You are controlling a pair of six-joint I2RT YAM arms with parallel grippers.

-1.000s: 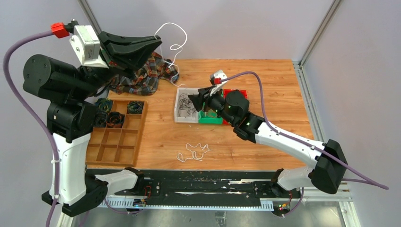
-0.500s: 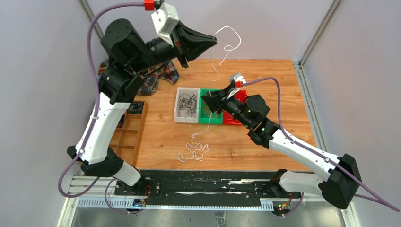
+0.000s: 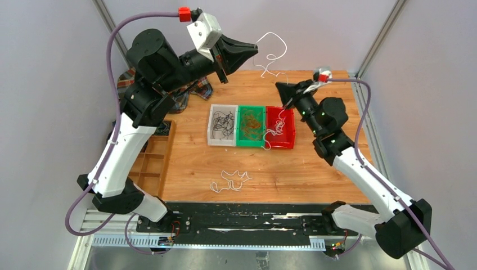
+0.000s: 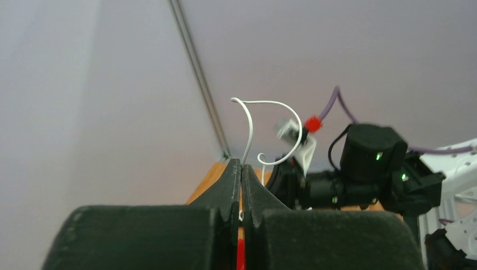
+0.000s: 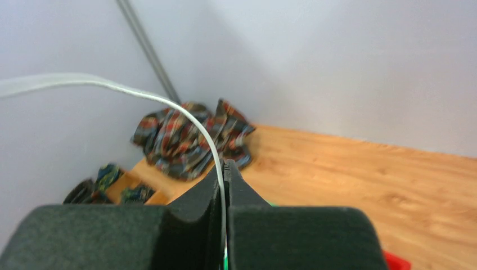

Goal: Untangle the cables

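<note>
The left fingers (image 3: 252,51), raised high over the table's far edge, are clamped tight on a white cable (image 5: 84,77), whose free end curls up past their tips. The right fingers (image 3: 282,88), lower and toward the far right corner, are pinched closed on the same cable further along. Its tail hangs into the red bin (image 3: 284,144) mid-table.

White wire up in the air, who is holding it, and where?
The left fingers pinch the white wire near its curly end. The right fingers pinch the same wire farther along.
</note>
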